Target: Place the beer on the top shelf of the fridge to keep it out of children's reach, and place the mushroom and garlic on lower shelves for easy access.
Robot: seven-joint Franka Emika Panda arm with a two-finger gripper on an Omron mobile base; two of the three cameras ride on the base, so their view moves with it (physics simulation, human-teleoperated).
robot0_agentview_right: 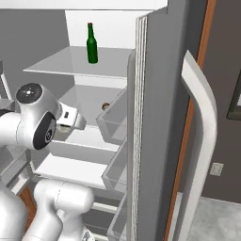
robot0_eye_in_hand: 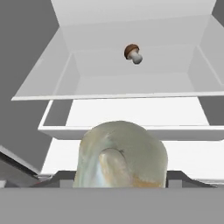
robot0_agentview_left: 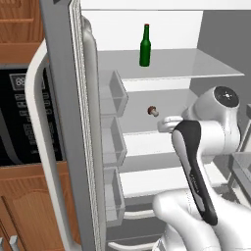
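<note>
With the beer [robot0_agentview_left: 145,46] already upright on the top shelf [robot0_agentview_left: 196,66] and the mushroom [robot0_agentview_left: 153,111] on a lower shelf [robot0_agentview_left: 142,120], the pincer [robot0_eye_in_hand: 121,175] held the garlic [robot0_eye_in_hand: 122,155], unplaced, before the fridge [robot0_agentview_left: 63,98].

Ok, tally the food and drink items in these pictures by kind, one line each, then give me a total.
Beer bottles: 1, the beer upright on the top shelf.
Mushrooms: 1, the mushroom on a lower shelf.
Garlic bulbs: 1, the garlic close up in front of the hand camera at the gripper.
Total: 3
</note>
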